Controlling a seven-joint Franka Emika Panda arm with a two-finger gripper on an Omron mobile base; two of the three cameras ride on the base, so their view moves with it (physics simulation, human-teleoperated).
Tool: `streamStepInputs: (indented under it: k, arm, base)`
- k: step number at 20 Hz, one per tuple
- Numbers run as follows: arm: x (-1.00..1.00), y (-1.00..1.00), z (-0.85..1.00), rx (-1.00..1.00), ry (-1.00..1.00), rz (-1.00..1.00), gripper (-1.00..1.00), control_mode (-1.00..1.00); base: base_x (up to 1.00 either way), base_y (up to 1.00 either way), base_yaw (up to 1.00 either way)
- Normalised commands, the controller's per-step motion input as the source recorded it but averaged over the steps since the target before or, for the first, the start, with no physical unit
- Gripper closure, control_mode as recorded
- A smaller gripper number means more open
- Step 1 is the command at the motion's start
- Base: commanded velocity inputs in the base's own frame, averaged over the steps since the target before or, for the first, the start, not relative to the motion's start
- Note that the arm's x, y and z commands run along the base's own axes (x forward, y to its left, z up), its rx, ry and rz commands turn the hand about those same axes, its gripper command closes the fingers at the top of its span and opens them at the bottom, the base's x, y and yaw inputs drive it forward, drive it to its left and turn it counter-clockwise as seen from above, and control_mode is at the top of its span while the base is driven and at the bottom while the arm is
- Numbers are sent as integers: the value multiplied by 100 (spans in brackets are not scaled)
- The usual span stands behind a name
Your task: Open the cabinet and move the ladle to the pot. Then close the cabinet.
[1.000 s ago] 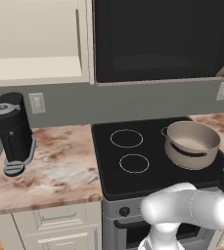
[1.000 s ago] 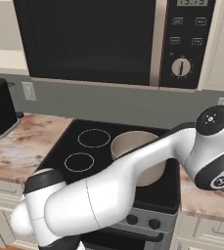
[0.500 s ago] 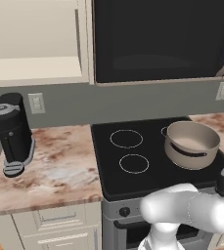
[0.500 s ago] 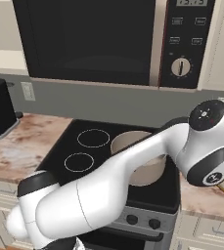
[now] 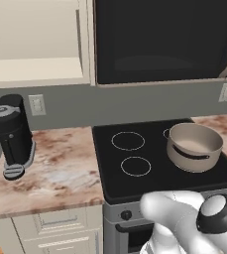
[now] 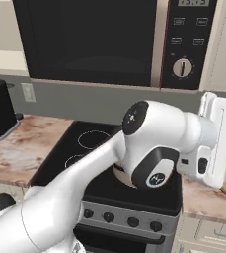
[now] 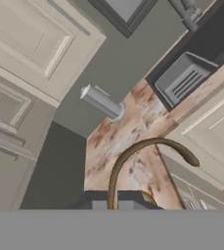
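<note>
My gripper (image 7: 112, 203) is closed on the ladle (image 7: 133, 149). In the hand view its thin brown handle rises from between the 2 dark tips and arcs over to a hooked end. I cannot see the bowl. Under the handle lies marbled brown tabletop (image 7: 128, 127). Past the handle, a short grey cylinder (image 7: 102, 102) sits where that tabletop meets a grey wall, and a dark vented box (image 7: 182, 78) stands farther along the same edge. Cream panelled fronts (image 7: 30, 44) take up the view's left side.

From the right base view, the arm reaches across the front of the stove (image 6: 85, 143) with the hand out over the tabletop at the stove's right end, well apart from the cabinet (image 6: 1, 34).

The pot (image 5: 194, 146) stands on the right half of the stove, beside the 2 ringed burners on the left half, and holds nothing that I can see. The black microwave (image 5: 164, 39) hangs above it.

The cabinet stands open at the microwave's left, its pale shelf bare to the camera in the left base view. Below it, a black coffee maker (image 5: 11, 134) sits near the tabletop's left edge, with a wall outlet (image 5: 36, 104) just beside it.
</note>
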Motion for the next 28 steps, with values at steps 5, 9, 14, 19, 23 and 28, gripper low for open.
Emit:
streamStepInputs:
  k: [5,9,14,19,23,28]
  arm:
    - [26,81,-3,-12,-1,-3,100,-100]
    - [37,81,0,-13,0,0,100,-100]
    - [29,56,0,-11,-1,0,100,-100]
    - [20,37,0,-4,0,0,100,-100]
    - [15,3,-3,0,0,0,100,-100]
    - [27,3,-10,0,0,0,100,-100]
  base:
    - [0,0,0]
    - [0,0,0]
    - [0,0,0]
    - [0,0,0]
    - [0,0,0]
    - [0,0,0]
